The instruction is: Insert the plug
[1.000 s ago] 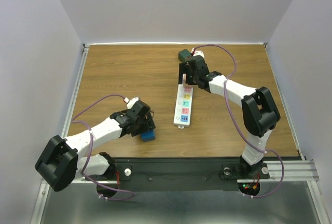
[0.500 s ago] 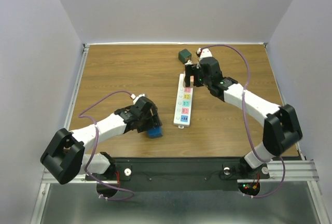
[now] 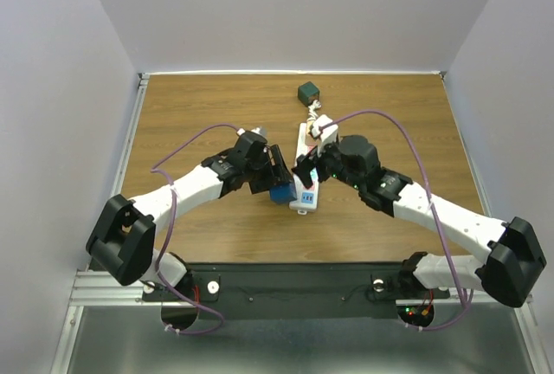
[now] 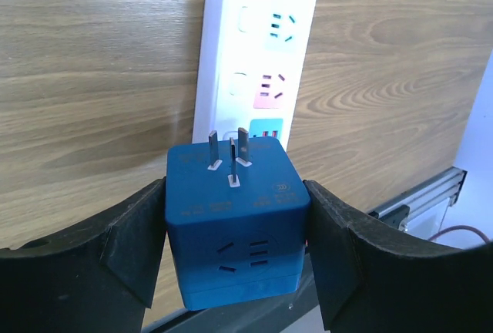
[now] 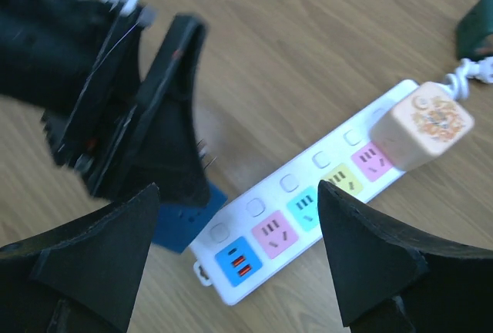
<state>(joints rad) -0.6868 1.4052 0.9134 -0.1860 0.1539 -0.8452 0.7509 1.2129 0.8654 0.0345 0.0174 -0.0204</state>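
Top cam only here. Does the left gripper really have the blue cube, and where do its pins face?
Observer: Yes. The left wrist view shows the blue cube clamped in the left gripper, three pins pointing past the fingertips toward the power strip.
Operator: Right gripper carrying anything?
Observer: No. Its wrist view shows the right gripper open, nothing between the fingers.
Operator: Free sockets?
Observer: The pink, cyan and yellow ones nearest the USB end are bare; a beige plug sits at the far end.
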